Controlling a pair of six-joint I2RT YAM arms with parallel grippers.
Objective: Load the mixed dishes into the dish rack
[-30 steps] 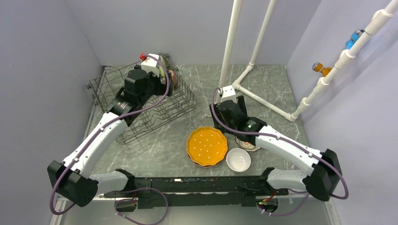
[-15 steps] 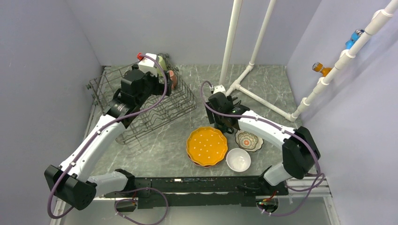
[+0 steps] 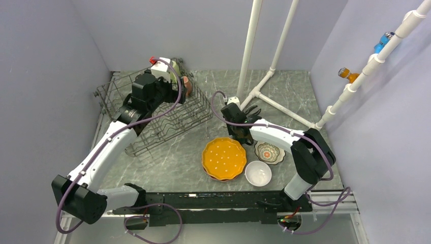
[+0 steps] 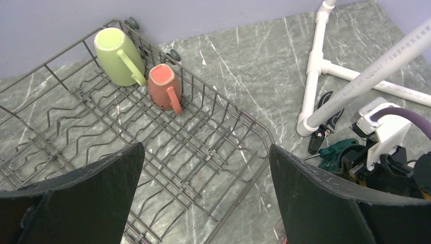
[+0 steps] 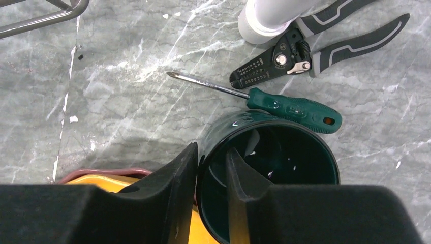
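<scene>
The grey marbled tabletop (image 3: 289,84) carries all items. The dish rack (image 3: 178,124) sits on its far left part, set at an angle. A white pipe frame (image 3: 249,46) stands at the far centre, with one foot running out to the right.

Orange white-dotted scalloped plates (image 3: 223,157) lie stacked on the tabletop at near centre, outside the rack. The plain white bowl (image 3: 258,174) sits just beside the stack on its near right. The patterned scalloped bowl (image 3: 269,152) sits just beyond the white bowl.

The left tool (image 4: 204,152) hangs above the rack with its jaws spread wide, holding nothing. The right tool (image 5: 211,152) is closing on the wall of the dark teal mug (image 5: 284,173), one finger inside and one outside. That mug stands upright on the tabletop, mouth up, just beside the plate stack.

The pale green mug (image 4: 114,56) and the small pink mug (image 4: 161,86) lean side by side in the rack's far corner.

Black-handled pliers (image 5: 325,48) lie at the pipe foot. A green screwdriver (image 5: 292,108) lies between the pliers and the teal mug.
</scene>
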